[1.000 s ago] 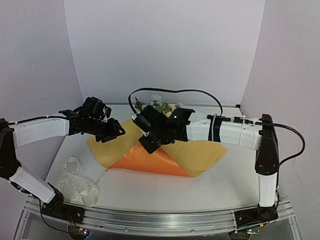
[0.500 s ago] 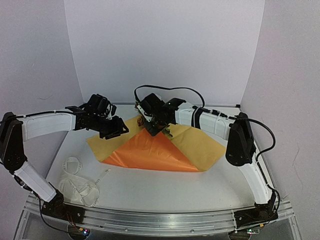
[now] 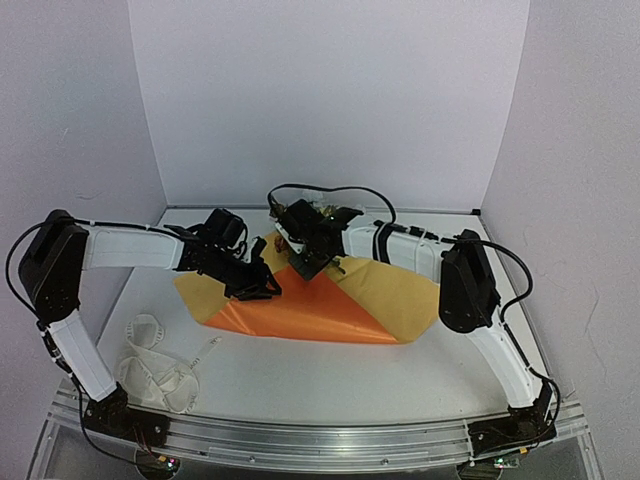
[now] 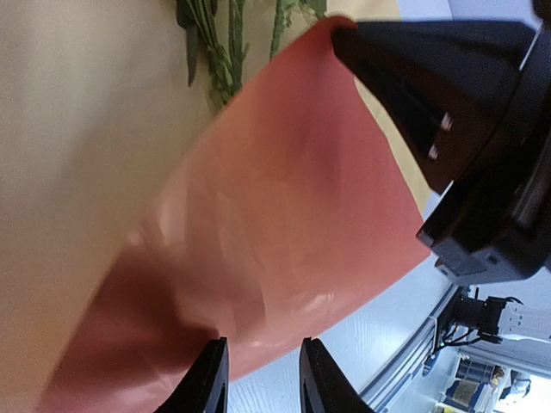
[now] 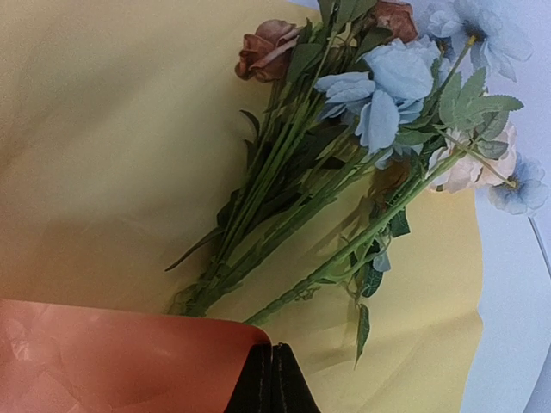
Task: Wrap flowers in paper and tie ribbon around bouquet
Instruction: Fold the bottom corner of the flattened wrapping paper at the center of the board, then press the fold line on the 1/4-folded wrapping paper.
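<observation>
creased orange-and-yellow paper sheet (image 3: pixel 400 290) folded over pale blue, peach and rust artificial flowers (image 5: pixel 379 86)
right gripper (image 5: pixel 272 379) clamped shut on the sheet's folded orange corner; the flowers lie on the yellow face, thin green stems under the flap; left gripper (image 4: pixel 263 353) stands part open astride the flap's edge, perhaps touching it.

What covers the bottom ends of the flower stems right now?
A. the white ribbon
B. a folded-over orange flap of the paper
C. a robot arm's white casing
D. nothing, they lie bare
B: in the right wrist view the stems of the flowers disappear under the orange flap of the paper, whose edge the right pincer pinches.
</observation>
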Tool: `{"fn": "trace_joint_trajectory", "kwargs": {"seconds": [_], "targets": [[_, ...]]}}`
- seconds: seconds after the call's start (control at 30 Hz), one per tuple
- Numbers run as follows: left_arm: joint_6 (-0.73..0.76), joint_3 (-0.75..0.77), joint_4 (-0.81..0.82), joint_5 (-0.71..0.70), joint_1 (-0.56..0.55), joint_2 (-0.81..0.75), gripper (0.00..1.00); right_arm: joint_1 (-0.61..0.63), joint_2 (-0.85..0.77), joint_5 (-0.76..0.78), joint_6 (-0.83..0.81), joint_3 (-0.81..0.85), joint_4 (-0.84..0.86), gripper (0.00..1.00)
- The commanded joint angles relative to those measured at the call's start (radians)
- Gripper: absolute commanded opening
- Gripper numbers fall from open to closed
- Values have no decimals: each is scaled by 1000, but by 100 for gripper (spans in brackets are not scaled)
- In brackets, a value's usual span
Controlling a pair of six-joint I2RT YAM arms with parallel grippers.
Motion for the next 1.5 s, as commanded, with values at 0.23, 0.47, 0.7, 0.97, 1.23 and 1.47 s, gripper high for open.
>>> {"fn": "trace_joint_trajectory", "kwargs": {"seconds": [0.23,0.47,0.7,0.97,1.23,1.47], "targets": [[12,47,73,104,-12,109,29,-17,20,72,18,24,40,1],[-37,69,34,7,-12,196,26,-17,-32,60,38,15,37,28],[-81,66,15,-107,-12,198,26,-17,-244,-39,211,-102,-30,58],[-101,24,37,-146,-11,152,26,23,-515,-325,544,-475,-34,51],[-116,-34,61,-160,-11,109,26,144,-590,-384,713,-709,44,33],[-131,-90,94,-166,-11,79,26,203,-552,-425,774,-768,106,24]]}}
